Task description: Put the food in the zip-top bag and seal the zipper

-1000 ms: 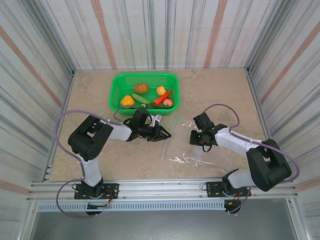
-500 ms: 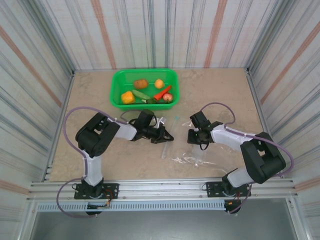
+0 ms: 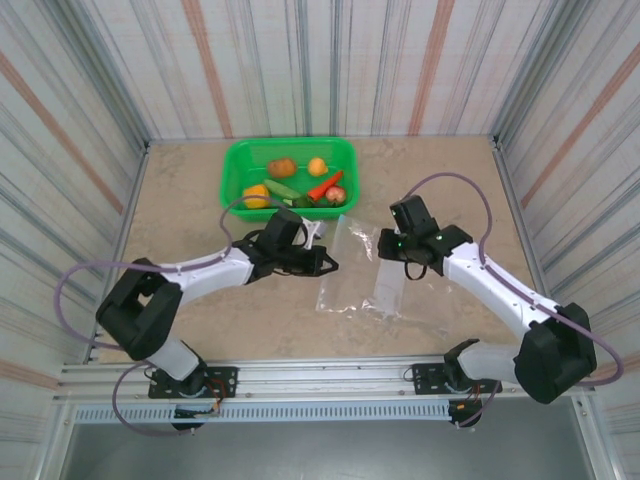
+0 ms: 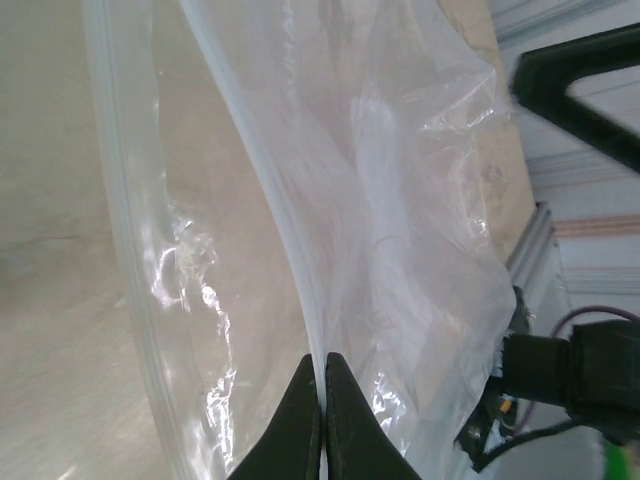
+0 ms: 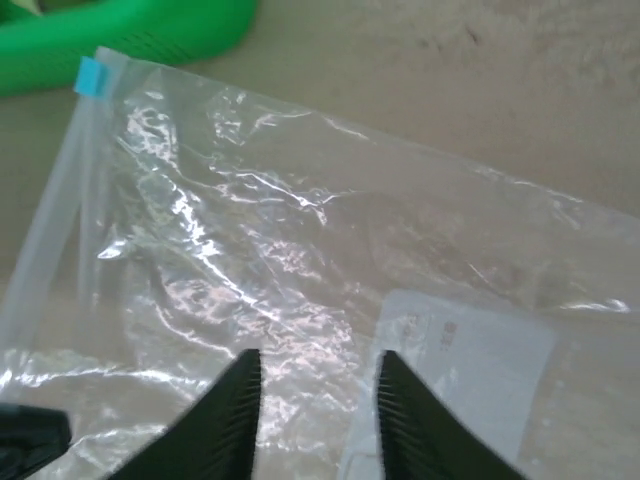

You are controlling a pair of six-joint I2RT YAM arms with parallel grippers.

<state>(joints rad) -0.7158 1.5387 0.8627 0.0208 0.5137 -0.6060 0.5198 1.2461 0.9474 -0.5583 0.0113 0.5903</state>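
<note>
Left gripper (image 4: 322,400) pinches the zipper (image 4: 285,220) of the zip-top bag (image 3: 350,285). Right gripper (image 5: 315,420), fingers parted, hovers over its white label (image 5: 460,350), whose print is too blurred to read. Bare table (image 3: 250,320) lies on the near side.

A green plastic basket (image 3: 290,146) sits toward the far side of a beige, marbled surface (image 3: 440,170), striped walls (image 3: 320,60) on three sides and a metal rail (image 3: 320,375) along the near edge.

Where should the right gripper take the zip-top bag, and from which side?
Probably the zipper strip near its blue tab, from the mouth edge with fingers across it: it is the one stiff ridge, while the rest of the zip-top bag is flat floppy film. The left gripper pinches that strip elsewhere.
</note>
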